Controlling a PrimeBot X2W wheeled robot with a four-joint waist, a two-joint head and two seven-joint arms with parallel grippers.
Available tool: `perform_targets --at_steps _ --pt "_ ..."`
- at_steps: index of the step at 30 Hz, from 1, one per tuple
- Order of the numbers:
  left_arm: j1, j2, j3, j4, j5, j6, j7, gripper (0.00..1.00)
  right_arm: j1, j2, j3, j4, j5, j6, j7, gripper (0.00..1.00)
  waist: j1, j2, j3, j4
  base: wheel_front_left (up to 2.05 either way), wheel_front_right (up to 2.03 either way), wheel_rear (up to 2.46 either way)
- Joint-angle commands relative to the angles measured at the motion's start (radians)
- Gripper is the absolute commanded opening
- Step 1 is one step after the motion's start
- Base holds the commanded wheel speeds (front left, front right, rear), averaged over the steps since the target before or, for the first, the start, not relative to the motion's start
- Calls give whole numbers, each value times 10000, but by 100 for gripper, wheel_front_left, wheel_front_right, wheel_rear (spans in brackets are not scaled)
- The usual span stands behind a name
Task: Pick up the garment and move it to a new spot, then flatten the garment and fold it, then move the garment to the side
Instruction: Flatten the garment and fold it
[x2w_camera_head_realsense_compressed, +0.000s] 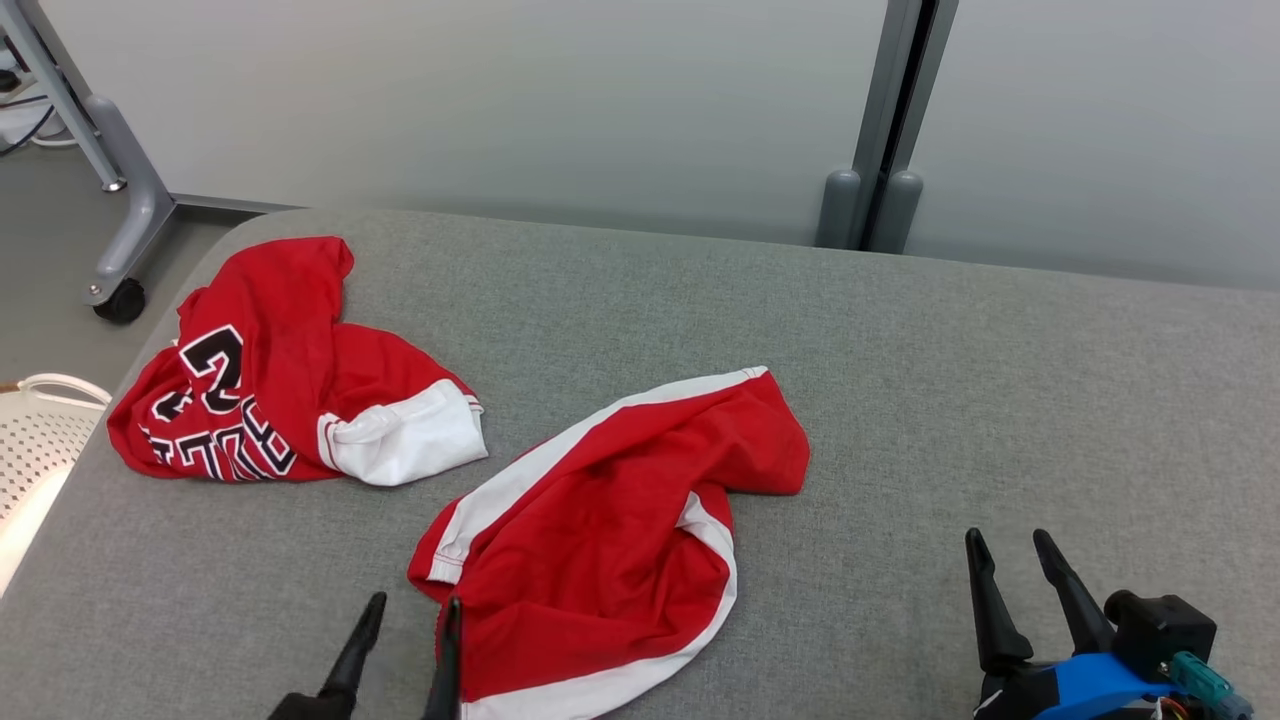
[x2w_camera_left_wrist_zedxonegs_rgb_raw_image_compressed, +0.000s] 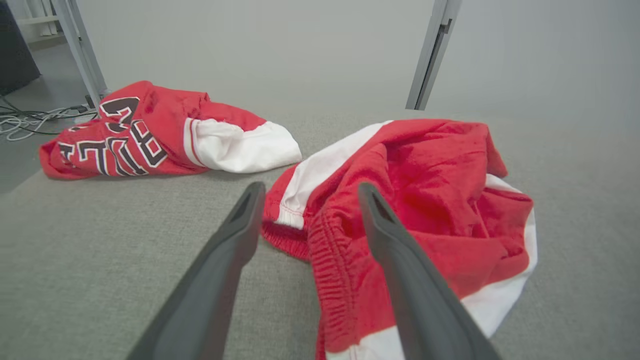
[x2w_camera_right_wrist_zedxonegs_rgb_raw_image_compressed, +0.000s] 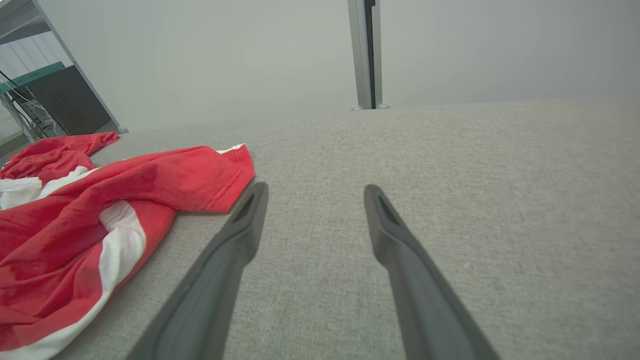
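Just let go of the shorts: left end effector (x2w_camera_head_realsense_compressed: 416, 600) has its 2 fingers apart, bracketing the elastic waistband (x2w_camera_left_wrist_zedxonegs_rgb_raw_image_compressed: 330, 270) edge of the red shorts (x2w_camera_head_realsense_compressed: 610, 520), nothing clamped now. Shorts lie crumpled mid-worktop (x2w_camera_head_realsense_compressed: 950, 380), near a red jersey (x2w_camera_head_realsense_compressed: 260, 370) at the left edge. Right end effector (x2w_camera_head_realsense_compressed: 1006, 538) is also apart, over bare fabric, clear of the shorts. Next move, I'd judge: draw the left one away to the left, open, and bring the right one to the shorts' right edge.

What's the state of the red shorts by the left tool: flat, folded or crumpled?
Crumpled. The red shorts lie bunched on the grey surface, white stripe curving, waistband gathered by the open left tool.
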Motion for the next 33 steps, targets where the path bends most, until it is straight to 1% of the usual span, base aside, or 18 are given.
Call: perform_targets --at_steps 1,6,8,11,14,20,23,27,29,33 --pt "-95 -75 240 -331 62 -46 -29 100 122 -23 -40 50 26 5 -38 100 0 0 -35 -7 0 0 0" --pt "-139 -388 1319 -1298 127 -164 -31 100 141 -20 -12 76 8 5 -38 100 0 0 -152 -83 0 0 0" --pt "-271 -499 1813 -1487 193 -101 -31 100 178 -12 -6 58 -26 5 -38 100 0 0 -180 -101 0 0 0" --pt "-428 -600 2338 -1332 474 -112 -31 100 212 -6 15 85 -37 5 -38 100 0 0 -192 -141 0 0 0" --pt "-593 -635 2765 -812 751 -149 -29 100 191 -11 89 122 -64 5 -38 100 0 0 -166 -216 0 0 0" --pt "-853 -650 3162 -205 1285 -268 -31 100 -28 -72 368 157 -32 5 -38 100 0 0 -43 -337 0 0 0" --pt "-873 -707 3235 -176 1407 -301 -31 100 -246 -102 958 124 -94 5 -38 100 0 0 16 -299 0 0 0" --pt "-983 -771 3131 -230 1558 -374 -31 100 -865 -208 2340 334 -68 5 -38 100 0 0 123 -155 0 0 0" --pt "-1028 -801 3049 -262 1613 -391 -31 100 -1367 -223 3145 670 -4 5 -38 100 0 0 175 -71 0 0 0" --pt "-1100 -845 2877 -336 1671 -418 -31 100 -2614 -238 4393 1903 61 5 -38 100 0 0 292 161 0 0 0"
